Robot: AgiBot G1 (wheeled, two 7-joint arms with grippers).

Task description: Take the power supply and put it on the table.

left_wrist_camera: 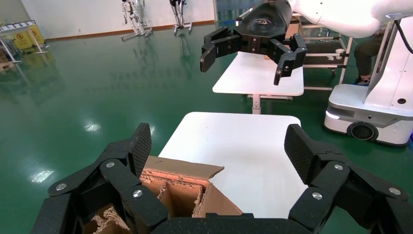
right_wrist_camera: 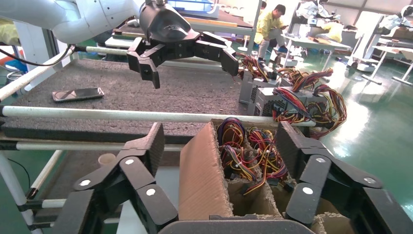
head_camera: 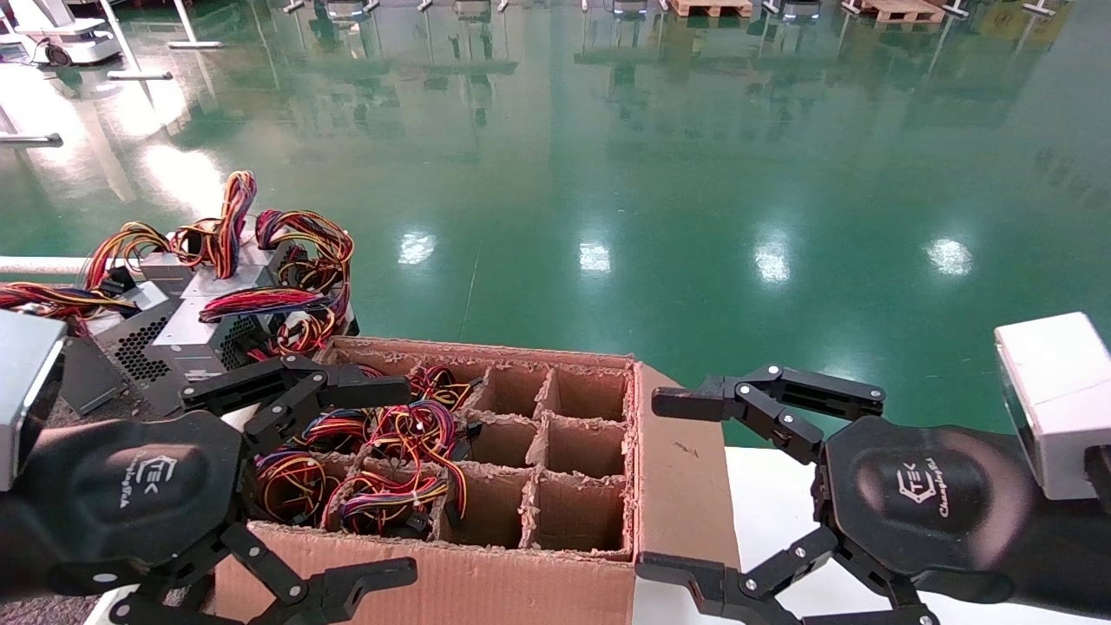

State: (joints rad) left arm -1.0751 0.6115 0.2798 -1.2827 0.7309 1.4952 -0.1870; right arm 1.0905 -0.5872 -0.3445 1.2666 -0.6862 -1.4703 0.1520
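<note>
Left black gripper (head_camera: 347,486), jaws wide, hovers lower left over the brown divided cardboard box (head_camera: 486,555) for wired silver-grey power supplies (head_camera: 408,451); right black gripper (head_camera: 686,486) waits wide-open beside it.

Wire bundles (head_camera: 382,460) hide power supplies in box (head_camera: 555,555).

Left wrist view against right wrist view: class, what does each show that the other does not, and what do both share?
Only the left wrist view shows a wide stretch of the white top beside the box and a white robot base close by on the green floor. Only the right wrist view shows the dark table with a phone on it, silver power supplies at its edge, and wire bundles in the box cells. Both show the cardboard box, and each shows the other arm's open gripper hanging farther off.
</note>
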